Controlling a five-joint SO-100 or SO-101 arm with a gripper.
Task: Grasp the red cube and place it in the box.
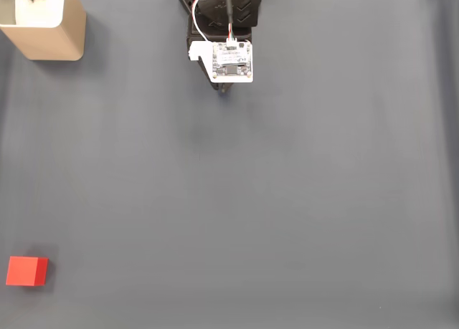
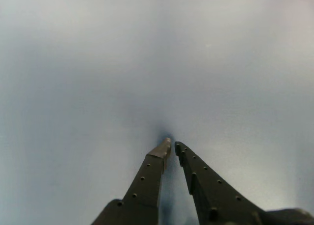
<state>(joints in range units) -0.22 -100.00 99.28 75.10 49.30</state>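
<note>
Looking down from the fixed view, you see your arm's two-finger hand [image 1: 224,87] parked at the top centre of the dark grey matte surface [image 1: 287,200], tucked under a white circuit board [image 1: 232,62] with red and white wires running back up the arm. In the wrist view the hand [image 2: 170,145] points at bare grey surface with its black fingertips [image 2: 162,147] nearly together, a thin gap between them, and nothing held.

The small, solid, bright-red cube [image 1: 27,271] sits flat near the bottom left corner of the fixed view, well apart from the hand. The tan, cardboard-coloured, open-topped box [image 1: 49,34] with rounded corners and a white lining stands upright in the top left corner, partly cut by the frame edge. Cube and box lie along the same left side, far from each other, so judging from this layout you have a long reach out to the cube and then a carry back along that side.

The grasp has not begun; you will likely need to spread the hand before descending. The board carries small print, too fine to read.
</note>
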